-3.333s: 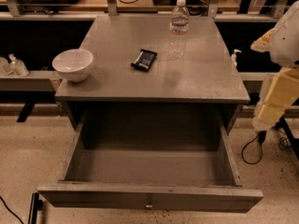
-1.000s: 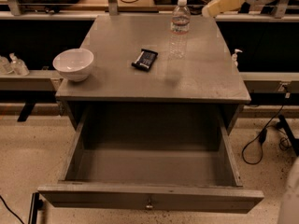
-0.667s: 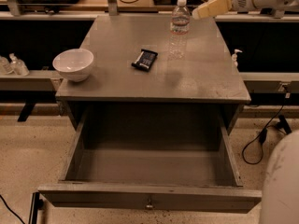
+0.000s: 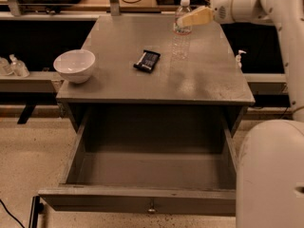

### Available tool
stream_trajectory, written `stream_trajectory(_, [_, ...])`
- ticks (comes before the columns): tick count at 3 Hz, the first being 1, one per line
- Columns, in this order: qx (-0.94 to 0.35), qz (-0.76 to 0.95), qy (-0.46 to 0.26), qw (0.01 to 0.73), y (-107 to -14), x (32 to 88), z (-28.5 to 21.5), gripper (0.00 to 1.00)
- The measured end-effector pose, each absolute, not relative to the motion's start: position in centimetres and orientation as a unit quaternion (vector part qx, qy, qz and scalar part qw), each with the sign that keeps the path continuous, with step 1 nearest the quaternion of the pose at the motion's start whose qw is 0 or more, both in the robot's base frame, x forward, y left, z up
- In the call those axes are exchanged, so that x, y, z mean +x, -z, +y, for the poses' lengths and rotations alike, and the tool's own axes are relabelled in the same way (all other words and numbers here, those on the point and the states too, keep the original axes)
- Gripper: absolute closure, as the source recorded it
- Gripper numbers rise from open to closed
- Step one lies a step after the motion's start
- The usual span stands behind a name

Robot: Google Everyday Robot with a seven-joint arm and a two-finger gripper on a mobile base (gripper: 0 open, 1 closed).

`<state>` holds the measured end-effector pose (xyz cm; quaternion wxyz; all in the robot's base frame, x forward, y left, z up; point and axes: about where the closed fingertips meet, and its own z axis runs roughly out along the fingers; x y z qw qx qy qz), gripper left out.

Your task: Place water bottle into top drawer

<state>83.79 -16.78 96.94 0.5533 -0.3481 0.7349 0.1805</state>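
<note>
The water bottle (image 4: 181, 37) stands upright towards the back of the grey cabinet top (image 4: 142, 84), right of centre; it is clear and ribbed with a white cap and a pale label band. My gripper (image 4: 183, 20) reaches in from the right on the white arm, and its tan fingers (image 4: 195, 17) sit at the bottle's upper part, level with the label. The top drawer (image 4: 142, 201) is pulled wide open below the cabinet top, with nothing inside and a small metal knob on its front panel.
A white bowl (image 4: 74, 65) sits at the left edge of the cabinet top. A dark snack packet (image 4: 147, 60) lies near the middle. A small pump bottle (image 4: 240, 59) stands on the shelf to the right. My arm's white body (image 4: 270, 175) fills the lower right.
My gripper has swung in from the right and moved left and down to the bottle's upper part. The arm's body has risen into the lower right. The bottle has not moved.
</note>
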Motion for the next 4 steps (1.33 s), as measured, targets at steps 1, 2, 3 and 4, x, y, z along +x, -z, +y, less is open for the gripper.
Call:
stream_trajectory(1, [-0.371, 0.728, -0.215, 0.535, -94.8, 84.8, -12.9, 0.16])
stream_trajectory(2, [-0.398, 0.716, -0.241, 0.520, -93.6, 84.8, -9.8, 0.40])
stream_trajectory(3, [-0.423, 0.698, -0.269, 0.511, -93.6, 83.5, -8.4, 0.63])
stream_trajectory(4, [-0.445, 0.666, -0.294, 0.522, -96.2, 80.5, -9.0, 0.86])
